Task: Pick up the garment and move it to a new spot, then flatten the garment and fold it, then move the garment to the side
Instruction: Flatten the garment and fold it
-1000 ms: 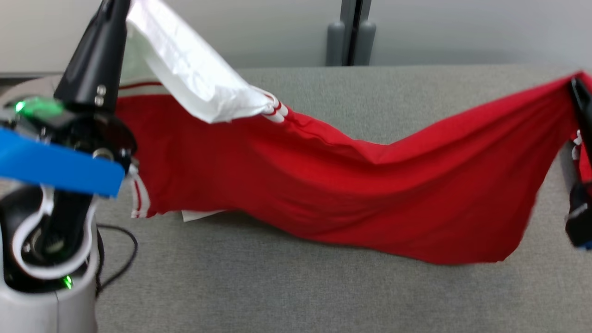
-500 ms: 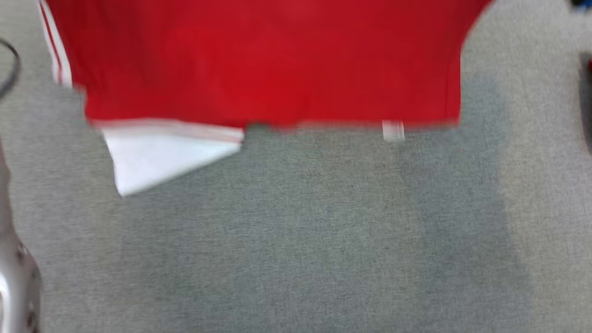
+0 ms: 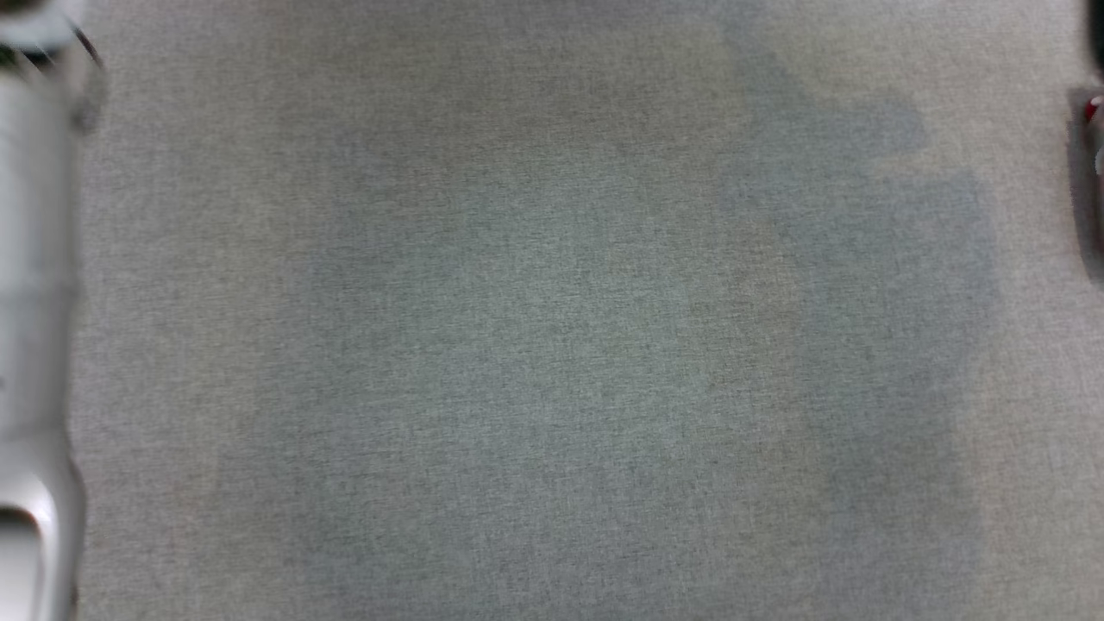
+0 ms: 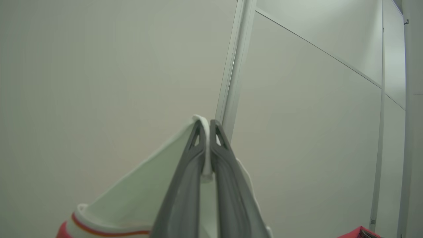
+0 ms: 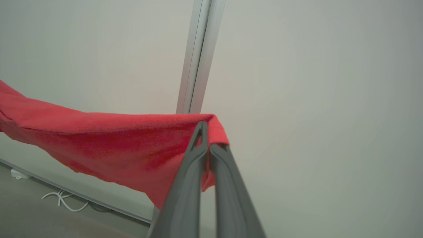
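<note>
Holding up two ends of one piece of clothing, both arms are lifted in front of a pale wall [image 4: 99, 66]. The left gripper [image 4: 207, 123] is pinched tight on a white edge of the garment [image 4: 142, 198]. The cloth sticks up a little between the two finger tips. Lower down, that white part has a thin red stripe and then turns red.

The right gripper [image 5: 207, 135] is squeezed together on a red corner of it. From there the red cloth hangs in a long, loose sag toward the left of the right wrist view. It is up in the air, with the wall behind it. A grey post [image 5: 198, 56] runs up the wall, and a white cable [image 5: 62, 200] lies on the floor by the wall's foot.

The head view looks straight down at the grey worktop [image 3: 552, 345] with big soft shadows on it. It is blurry. A pale forearm [image 3: 30, 302] runs along its left edge, and at the right edge there is a dark shape with a bit of red — too blurry to tell what it is.
</note>
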{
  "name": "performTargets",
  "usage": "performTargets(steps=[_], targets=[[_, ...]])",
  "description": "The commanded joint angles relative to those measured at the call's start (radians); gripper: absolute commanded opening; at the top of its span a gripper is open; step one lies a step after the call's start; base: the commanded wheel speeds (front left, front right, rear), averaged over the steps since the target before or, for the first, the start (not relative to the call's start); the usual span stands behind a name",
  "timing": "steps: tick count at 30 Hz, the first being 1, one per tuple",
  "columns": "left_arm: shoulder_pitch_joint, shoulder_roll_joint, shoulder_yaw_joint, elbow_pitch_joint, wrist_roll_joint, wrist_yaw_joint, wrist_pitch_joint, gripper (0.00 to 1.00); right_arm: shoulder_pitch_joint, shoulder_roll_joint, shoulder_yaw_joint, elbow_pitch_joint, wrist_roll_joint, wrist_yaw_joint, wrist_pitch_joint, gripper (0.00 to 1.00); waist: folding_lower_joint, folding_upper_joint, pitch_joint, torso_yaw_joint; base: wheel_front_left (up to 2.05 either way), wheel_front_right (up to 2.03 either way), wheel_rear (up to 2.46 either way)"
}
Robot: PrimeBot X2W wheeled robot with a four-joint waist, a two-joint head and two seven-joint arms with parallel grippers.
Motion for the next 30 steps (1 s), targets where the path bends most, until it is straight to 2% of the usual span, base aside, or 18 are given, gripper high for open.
performTargets(steps=[1,5,8,14,20,24,30], targets=[[0.055,0.007,-0.013,0.011,-0.017,-0.006,-0.012,0.0,0.043,-0.009,0.012,0.021,0.009,0.0,-0.018,0.0,0.0001,0.0,-0.006,0.008,0.0,0.0,0.0],[0.276,0.003,-0.066,0.044,-0.088,-0.004,-0.052,0.0,0.186,-0.001,0.04,0.121,0.057,0.0,-0.086,0.0,0.0001,0.0,-0.034,0.03,0.0,0.0,0.0],[0.436,-0.006,-0.068,0.056,-0.151,-0.005,-0.071,0.0,0.283,-0.001,0.062,0.179,0.087,0.0,-0.123,0.0,0.0001,0.0,-0.061,0.05,0.0,0.0,0.0],[0.735,-0.028,-0.087,0.031,-0.225,-0.005,-0.083,0.0,0.437,-0.019,0.121,0.241,0.133,0.0,-0.167,0.0,0.0001,0.0,-0.153,0.086,0.0,0.0,0.0],[0.985,-0.043,-0.078,-0.033,-0.263,-0.003,-0.084,0.0,0.572,-0.038,0.152,0.262,0.15,0.0,-0.129,0.0,0.0001,0.0,-0.247,0.111,0.0,0.0,0.0],[1.129,-0.043,-0.078,-0.089,-0.276,0.027,-0.082,0.0,0.658,-0.038,0.13,0.263,0.146,0.0,-0.089,0.0,0.0001,0.0,-0.299,0.122,0.0,0.0,0.0],[1.305,-0.013,-0.128,-0.19,-0.297,0.077,-0.002,0.0,0.783,-0.03,0.062,0.222,0.131,0.0,-0.021,0.0,0.0001,0.0,-0.345,0.136,0.0,0.0,0.0]])
